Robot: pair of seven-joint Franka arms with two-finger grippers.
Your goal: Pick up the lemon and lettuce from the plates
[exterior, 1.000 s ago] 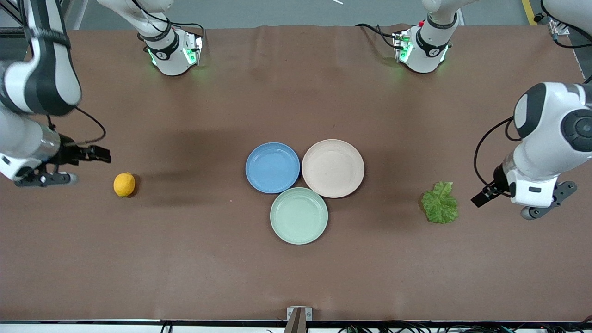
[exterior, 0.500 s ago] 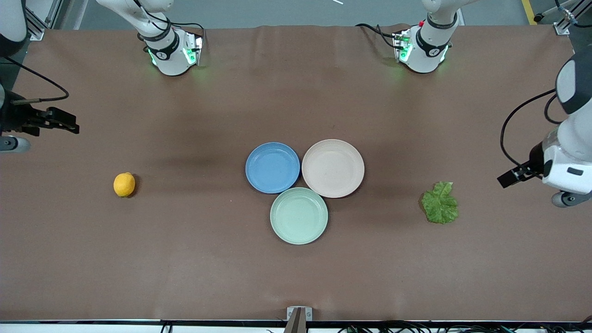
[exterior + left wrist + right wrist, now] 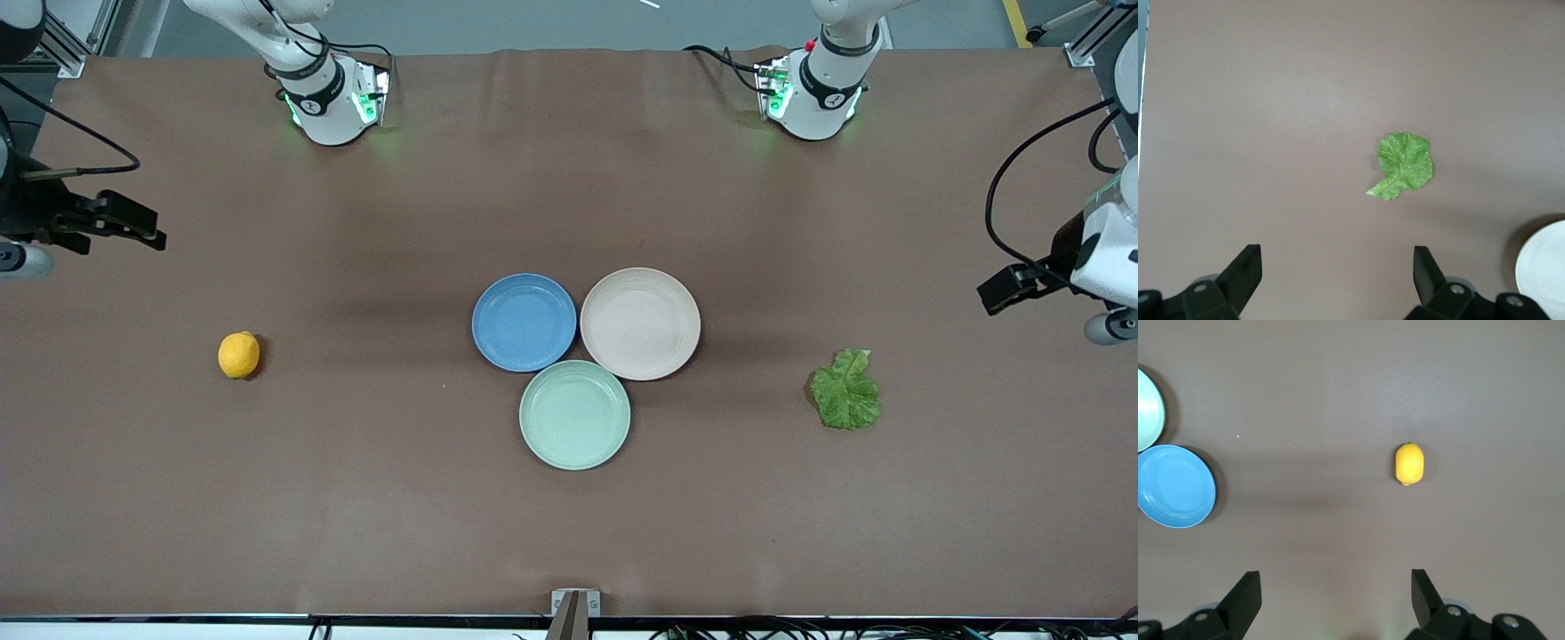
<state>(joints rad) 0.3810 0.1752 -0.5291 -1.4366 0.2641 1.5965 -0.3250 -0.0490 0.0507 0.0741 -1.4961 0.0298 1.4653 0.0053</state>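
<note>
I've got both sets of jaws released up high, right gripper (image 3: 1331, 603) over the lemon (image 3: 239, 355), left gripper (image 3: 1338, 280) over the lettuce (image 3: 845, 389), both already on bare tabletop (image 3: 356, 498).

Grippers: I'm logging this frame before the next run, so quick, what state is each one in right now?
Left gripper: open, holding nothing, up over the table near the lettuce.
Right gripper: open, holding nothing, up near the lemon.

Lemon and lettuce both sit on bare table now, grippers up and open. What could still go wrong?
The lemon is round and lies loose on the table toward the right arm's end; a nudge could roll it. The lettuce is thin and flat, so the left gripper might struggle to regrasp it. The right gripper hangs open too.
</note>
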